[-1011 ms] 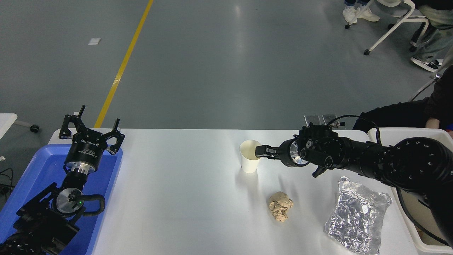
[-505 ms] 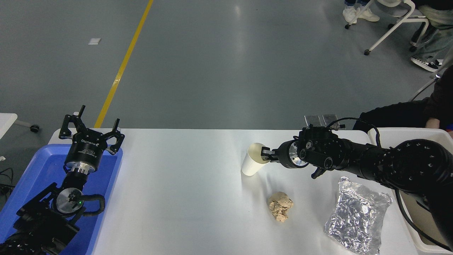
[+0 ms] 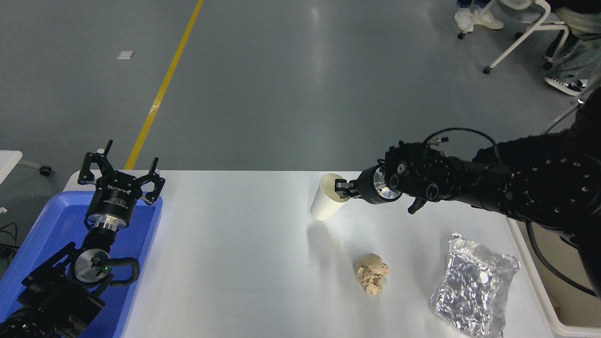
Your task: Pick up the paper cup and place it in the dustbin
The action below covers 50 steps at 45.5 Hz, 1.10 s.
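The white paper cup (image 3: 325, 203) hangs tilted above the white table (image 3: 235, 263), its mouth turned toward my right gripper (image 3: 342, 190). That gripper is shut on the cup's rim and holds it clear of the tabletop. The right arm comes in from the right edge and hides most of the off-white dustbin (image 3: 540, 300), of which only the near part, with its inside and rim, shows at the lower right. My left gripper (image 3: 121, 176) is open and parked at the lower left over the blue tray.
A crumpled tan paper wad (image 3: 372, 273) lies on the table in front of the cup. A crinkled silver foil bag (image 3: 472, 284) lies right of it. A blue tray (image 3: 56, 230) sits at the table's left end. A person's legs and a chair (image 3: 530, 28) are at the top right.
My right gripper closed on the cup's rim, tipped the cup and lifted it off the table, moving up and slightly left. The right arm rose and now covers the dustbin's far end.
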Available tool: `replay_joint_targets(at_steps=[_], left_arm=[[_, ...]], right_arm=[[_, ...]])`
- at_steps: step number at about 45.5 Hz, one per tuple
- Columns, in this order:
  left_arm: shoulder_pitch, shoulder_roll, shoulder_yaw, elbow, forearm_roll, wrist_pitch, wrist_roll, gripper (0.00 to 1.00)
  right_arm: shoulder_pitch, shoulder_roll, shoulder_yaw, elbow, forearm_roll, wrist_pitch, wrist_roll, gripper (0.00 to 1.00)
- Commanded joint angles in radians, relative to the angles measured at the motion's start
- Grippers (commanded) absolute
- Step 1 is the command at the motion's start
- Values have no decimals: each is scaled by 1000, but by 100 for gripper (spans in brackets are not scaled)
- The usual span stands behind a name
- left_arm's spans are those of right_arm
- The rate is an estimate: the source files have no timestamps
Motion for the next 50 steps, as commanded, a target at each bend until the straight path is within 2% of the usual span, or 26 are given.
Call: replay_joint_targets(at_steps=[1,5,17,33,37,41,43,44,50], left_arm=[[3,2,-1,0,0,0,-1,100],[3,2,-1,0,0,0,-1,100],[3,0,-1,0,0,0,-1,100],[1,0,0,0,0,2,-2,100],[1,0,0,0,0,2,-2,100],[1,0,0,0,0,0,-2,100],[1,0,0,0,0,0,-2,100],[0,0,0,0,0,0,-2,100],[0,0,0,0,0,0,-2,100]], right_arm=[[388,-136,-87,293,60,163,-2,0],[524,-214,-107,376,58,252,-2,0],[791,-321,-144,493,57,403,-3,0],[888,-398,-216,504,19,406,-17,0],[896,-476,-262,499,-79,406,-20,0],[890,-597,-297,487,-233,406,-20,0],[882,-675,-311,475,-311,406,-19,0],[858,-782,-319,450,-405,406,-19,0],[758,-1014,-299,355,-583,406,-11,0]])
